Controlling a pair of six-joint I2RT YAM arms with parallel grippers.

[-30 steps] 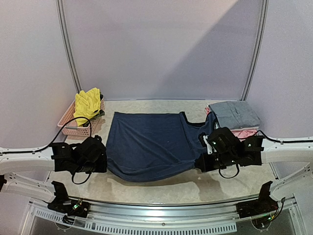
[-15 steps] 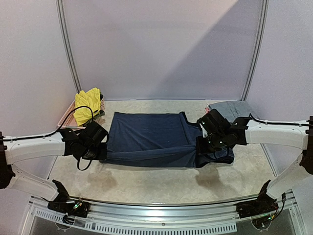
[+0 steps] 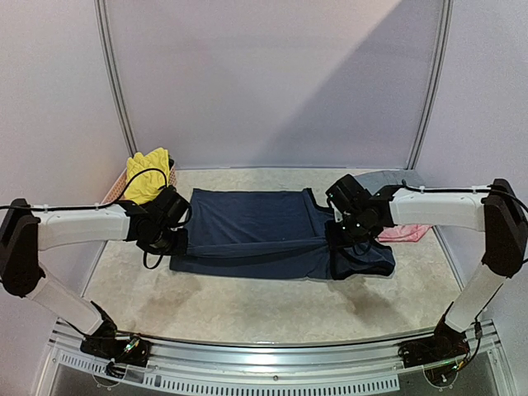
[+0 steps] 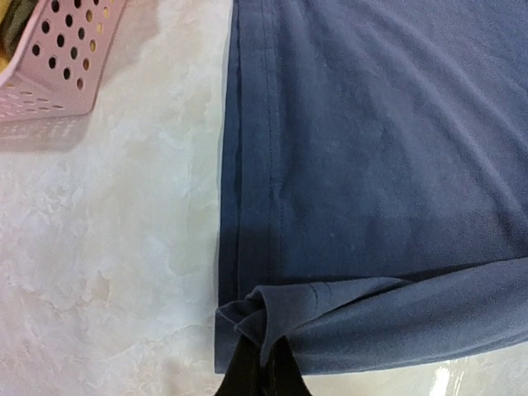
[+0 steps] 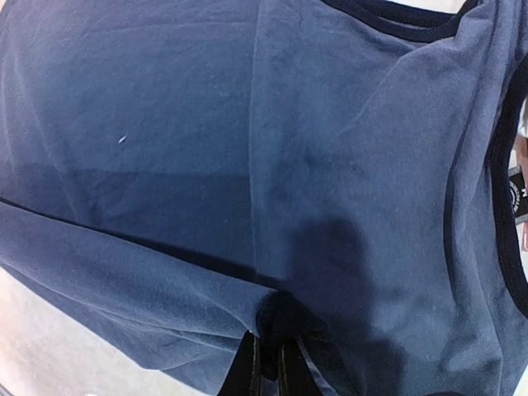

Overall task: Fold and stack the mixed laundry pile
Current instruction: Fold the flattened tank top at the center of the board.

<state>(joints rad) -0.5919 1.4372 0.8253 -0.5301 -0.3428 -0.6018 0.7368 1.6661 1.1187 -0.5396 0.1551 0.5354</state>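
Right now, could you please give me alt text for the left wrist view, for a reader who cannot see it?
The left gripper pinches a bunched corner of a navy blue top spread over a pale marbled table. The corner of a pink perforated basket shows at upper left.

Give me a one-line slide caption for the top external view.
Mid-fold: left gripper and right gripper pinch the navy blue cloth top; yellow garment in pink plastic lattice basket at far left.
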